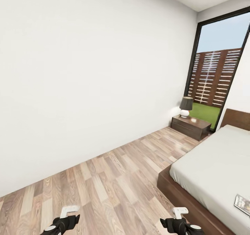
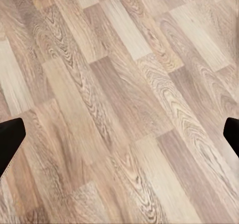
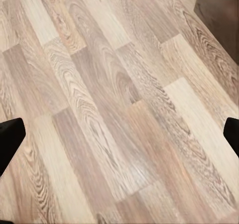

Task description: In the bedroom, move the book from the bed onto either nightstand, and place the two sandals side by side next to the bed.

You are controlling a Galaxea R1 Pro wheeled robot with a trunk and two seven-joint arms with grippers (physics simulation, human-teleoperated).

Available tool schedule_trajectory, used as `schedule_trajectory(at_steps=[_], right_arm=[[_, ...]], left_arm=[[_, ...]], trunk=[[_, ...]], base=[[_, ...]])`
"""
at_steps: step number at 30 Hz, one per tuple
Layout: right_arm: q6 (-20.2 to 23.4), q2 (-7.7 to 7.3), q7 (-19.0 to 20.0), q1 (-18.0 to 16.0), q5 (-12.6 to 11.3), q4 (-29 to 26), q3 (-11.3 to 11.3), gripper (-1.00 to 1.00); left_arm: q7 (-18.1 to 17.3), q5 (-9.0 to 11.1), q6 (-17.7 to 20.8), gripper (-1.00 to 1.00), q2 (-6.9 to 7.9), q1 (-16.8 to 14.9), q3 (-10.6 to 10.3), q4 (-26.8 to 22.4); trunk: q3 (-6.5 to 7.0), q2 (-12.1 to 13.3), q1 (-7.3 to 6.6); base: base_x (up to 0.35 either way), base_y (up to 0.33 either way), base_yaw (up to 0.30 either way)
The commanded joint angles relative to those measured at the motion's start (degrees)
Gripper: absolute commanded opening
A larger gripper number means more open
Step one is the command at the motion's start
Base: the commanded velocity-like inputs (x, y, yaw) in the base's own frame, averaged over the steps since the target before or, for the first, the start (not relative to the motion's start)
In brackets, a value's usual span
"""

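The bed (image 1: pixel 215 165), with a light grey mattress and a dark brown frame, fills the right of the head view. On the mattress, cut off by the picture's right edge, lies the book (image 1: pixel 243 204). Against the far wall beside the bed stands the nightstand (image 1: pixel 191 125), bearing a black-shaded lamp (image 1: pixel 186 106). My left gripper (image 1: pixel 65 223) and right gripper (image 1: pixel 177 224) hang low over the wooden floor, well short of the book. Each wrist view has black fingertips (image 2: pixel 10 140) (image 3: pixel 10 139) set wide apart over bare floor, so both are open and empty. The two sandals are out of view.
A plain white wall runs along the left. A tall dark-framed window (image 1: pixel 218 71) behind the nightstand looks onto grass and a slatted fence. Wooden floor (image 1: pixel 114 179) stretches between the wall and the bed. The bed frame's dark corner (image 3: pixel 221 15) edges the right wrist view.
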Motion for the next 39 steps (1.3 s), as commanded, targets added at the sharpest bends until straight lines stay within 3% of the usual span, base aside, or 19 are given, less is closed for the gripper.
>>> schedule_trajectory(at_steps=[1, 39], right_arm=[[0.2, 0.04, 0.4, 0.0, 0.4, -0.1, -0.5, 1.0], [0.2, -0.06, 0.7, 0.0, 0.3, 0.1, -0.6, 1.0]], left_arm=[[-0.1, 0.6, -0.2, 1.0, 0.04, 0.0, -0.5, 0.0], [-0.1, 0.6, -0.2, 1.0, 0.02, 0.0, -0.5, 0.0]], trunk=[[-0.02, 0.0, 0.05], [0.6, 0.0, 0.05]], base=[[0.29, 0.267, -0.296], [0.286, 0.232, -0.296]])
